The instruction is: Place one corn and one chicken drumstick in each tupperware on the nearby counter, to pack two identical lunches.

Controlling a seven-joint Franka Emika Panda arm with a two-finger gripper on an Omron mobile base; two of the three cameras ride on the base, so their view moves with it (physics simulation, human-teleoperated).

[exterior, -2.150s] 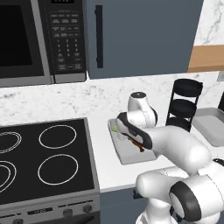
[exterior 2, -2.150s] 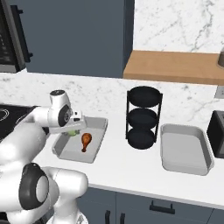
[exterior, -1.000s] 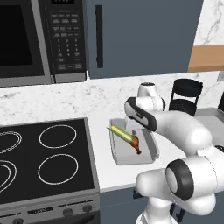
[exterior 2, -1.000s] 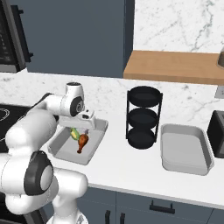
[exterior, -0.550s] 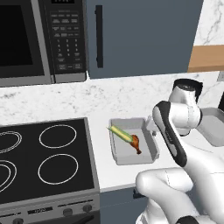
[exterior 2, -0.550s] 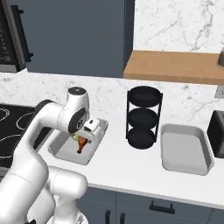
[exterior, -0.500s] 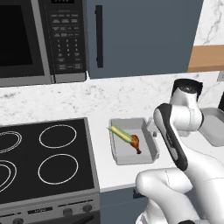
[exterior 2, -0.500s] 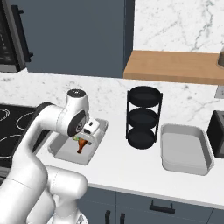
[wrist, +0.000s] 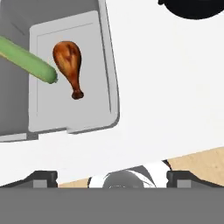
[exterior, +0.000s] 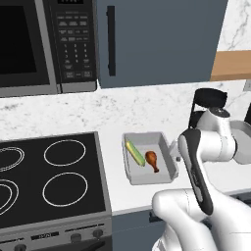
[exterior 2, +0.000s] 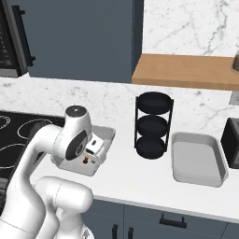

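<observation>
A light-grey tupperware (exterior: 148, 175) sits on the white counter (exterior: 132, 196) beside the stovetop. It holds a yellow-green corn (exterior: 135, 153) and a glossy brown chicken drumstick (exterior: 152, 160) side by side. In the hand view the corn (wrist: 26, 61) and drumstick (wrist: 69, 63) lie in that tupperware (wrist: 109, 78), off to the upper left. My gripper (wrist: 111, 178) is open and holds nothing, above the bare counter just past the tray's rim. From the right, the hand (exterior 2: 94, 148) hangs over the tray's near corner. A second tupperware (exterior 2: 198, 161) stands farther right.
A black three-tier rack (exterior 2: 153, 126) stands between the two trays. A dark appliance (exterior 2: 231, 142) sits at the far right. The black stovetop (exterior: 44, 181) lies left of the filled tray. A wooden shelf (exterior 2: 186, 70) hangs above the counter.
The arm has lifted out of the left tupperware and swung right. The corn and drumstick stay lying in the tray. The jaws stay wide.
</observation>
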